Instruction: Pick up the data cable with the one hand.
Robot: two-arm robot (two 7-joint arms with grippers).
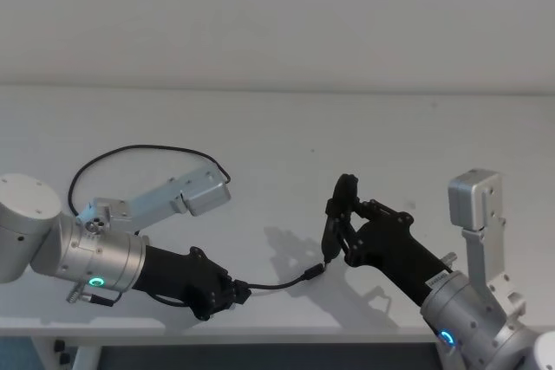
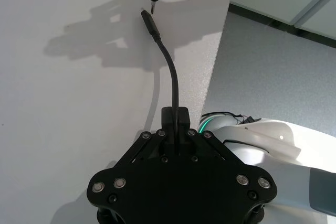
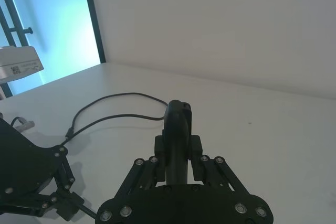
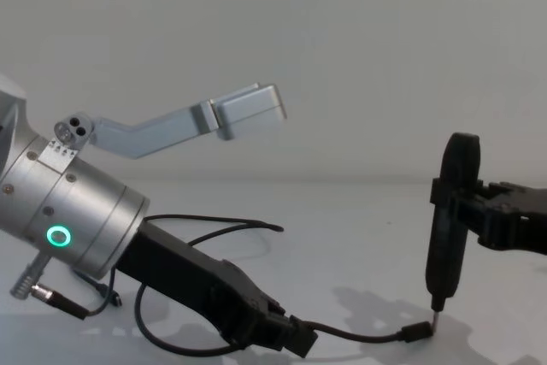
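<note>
Data cable (image 1: 147, 152) loops across the white tabletop (image 1: 390, 136) behind the left arm; its near end is pinched in the left gripper's (image 1: 236, 292) jaws, plug (image 4: 417, 332) jutting toward the right gripper (image 1: 334, 244).

Risk, as I judge it: only a short stub is held, so a lift could let the cord slip, or the trailing loop could snag on the left wrist's silver camera bracket (image 1: 178, 192).

Right gripper's jaws are pressed on a black upright tool (image 4: 451, 215), tip almost touching the plug, crowding any forward move.

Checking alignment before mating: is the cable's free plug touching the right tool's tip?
Apart. The left wrist view shows a sliver of white table between the plug and the right tool's tip.
</note>
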